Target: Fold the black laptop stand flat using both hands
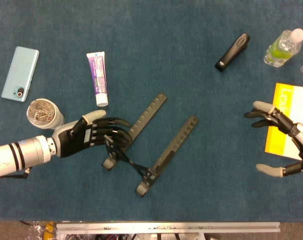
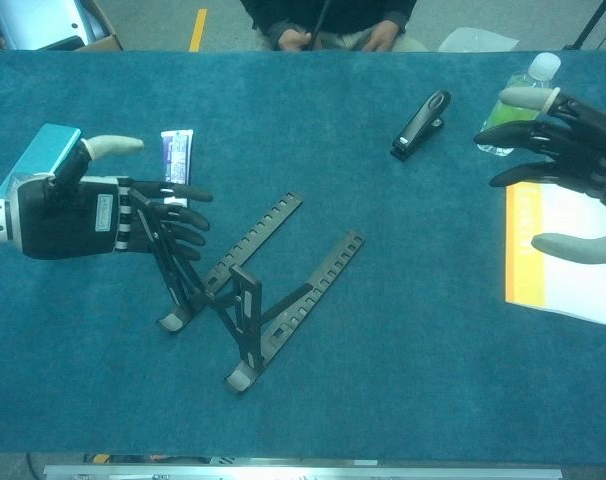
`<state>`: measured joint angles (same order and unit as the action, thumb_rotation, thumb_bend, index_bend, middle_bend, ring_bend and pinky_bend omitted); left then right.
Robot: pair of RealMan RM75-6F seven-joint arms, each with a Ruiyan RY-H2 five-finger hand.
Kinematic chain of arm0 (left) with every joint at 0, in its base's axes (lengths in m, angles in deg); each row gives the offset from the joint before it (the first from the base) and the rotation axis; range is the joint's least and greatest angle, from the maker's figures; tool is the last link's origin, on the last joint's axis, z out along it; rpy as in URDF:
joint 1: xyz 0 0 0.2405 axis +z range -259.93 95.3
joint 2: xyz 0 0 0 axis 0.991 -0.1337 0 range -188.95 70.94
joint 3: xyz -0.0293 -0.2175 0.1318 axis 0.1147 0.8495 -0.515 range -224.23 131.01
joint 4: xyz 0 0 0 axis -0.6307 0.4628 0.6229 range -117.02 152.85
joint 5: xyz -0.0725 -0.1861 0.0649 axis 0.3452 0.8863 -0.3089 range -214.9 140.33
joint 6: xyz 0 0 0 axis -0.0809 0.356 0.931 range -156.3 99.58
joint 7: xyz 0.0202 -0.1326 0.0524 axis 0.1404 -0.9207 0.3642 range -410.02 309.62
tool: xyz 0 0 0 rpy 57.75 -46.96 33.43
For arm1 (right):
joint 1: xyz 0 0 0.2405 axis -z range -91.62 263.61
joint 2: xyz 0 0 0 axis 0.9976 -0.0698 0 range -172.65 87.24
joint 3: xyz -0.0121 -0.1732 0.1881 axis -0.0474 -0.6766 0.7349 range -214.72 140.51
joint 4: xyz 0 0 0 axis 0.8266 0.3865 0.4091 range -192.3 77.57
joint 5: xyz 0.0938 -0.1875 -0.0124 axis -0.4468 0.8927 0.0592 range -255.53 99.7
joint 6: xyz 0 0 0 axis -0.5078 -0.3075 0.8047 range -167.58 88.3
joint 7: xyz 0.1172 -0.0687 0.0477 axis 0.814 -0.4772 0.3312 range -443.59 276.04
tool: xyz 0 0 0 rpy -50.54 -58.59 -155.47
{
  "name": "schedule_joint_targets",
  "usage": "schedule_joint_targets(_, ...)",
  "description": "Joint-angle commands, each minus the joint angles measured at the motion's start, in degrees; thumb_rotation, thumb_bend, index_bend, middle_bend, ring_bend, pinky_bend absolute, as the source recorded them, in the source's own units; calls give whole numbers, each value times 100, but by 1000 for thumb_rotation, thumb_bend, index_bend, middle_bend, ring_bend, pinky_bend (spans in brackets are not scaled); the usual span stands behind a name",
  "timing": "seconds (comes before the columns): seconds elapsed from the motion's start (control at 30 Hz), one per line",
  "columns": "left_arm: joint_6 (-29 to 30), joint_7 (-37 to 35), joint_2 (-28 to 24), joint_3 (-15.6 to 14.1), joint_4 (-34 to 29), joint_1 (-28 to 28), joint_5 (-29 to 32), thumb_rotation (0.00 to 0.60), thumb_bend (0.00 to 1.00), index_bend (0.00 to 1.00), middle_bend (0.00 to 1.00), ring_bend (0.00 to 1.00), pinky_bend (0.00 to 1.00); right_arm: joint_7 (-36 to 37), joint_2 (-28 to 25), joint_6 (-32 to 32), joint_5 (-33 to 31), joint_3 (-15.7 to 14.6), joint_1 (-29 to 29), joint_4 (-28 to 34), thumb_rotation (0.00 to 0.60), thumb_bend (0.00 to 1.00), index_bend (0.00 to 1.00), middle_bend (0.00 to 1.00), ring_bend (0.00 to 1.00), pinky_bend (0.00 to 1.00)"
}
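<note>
Lying mid-table on the blue felt cloth (image 1: 156, 45): black laptop stand (image 1: 151, 145), thin rigid notched rails running diagonally, props raised. Left hand (image 1: 86, 137), fingers spread, holding nothing, reaches the nearer upright prop; contact uncertain. Right hand (image 2: 558, 160), splayed and empty, hovers well apart over yellow booklet (image 1: 284, 120).

My left hand (image 2: 78, 212) reaches its spread fingers against the raised strut of the laptop stand (image 2: 253, 290); my right hand (image 2: 563, 170) hovers open, far right, above the yellow booklet (image 2: 553, 250)
</note>
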<state>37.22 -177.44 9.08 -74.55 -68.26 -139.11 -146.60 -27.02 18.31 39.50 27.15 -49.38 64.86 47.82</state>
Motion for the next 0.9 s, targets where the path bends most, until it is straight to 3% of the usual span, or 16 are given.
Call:
schedule_joint_targets(0.03,10,1,26,-49,38,20,-7,86,339,192,300,228,166,-5,-1,-1,12,-3,2,5,600,141,77,191,91,219)
schedule_joint_targets(0.47,188,103,-72,-297,82,115,-65,89,339,192,302,233,181,-69,36,-134,22,-26,-26,13,600,141,76,191,91,219)
schedule_joint_targets(0.9,213,300,-222,-360,-104,63,-51,87,339,192,302,233,181,-207,608,-979,312,-81,-522,68,600,141,66,175,63,219)
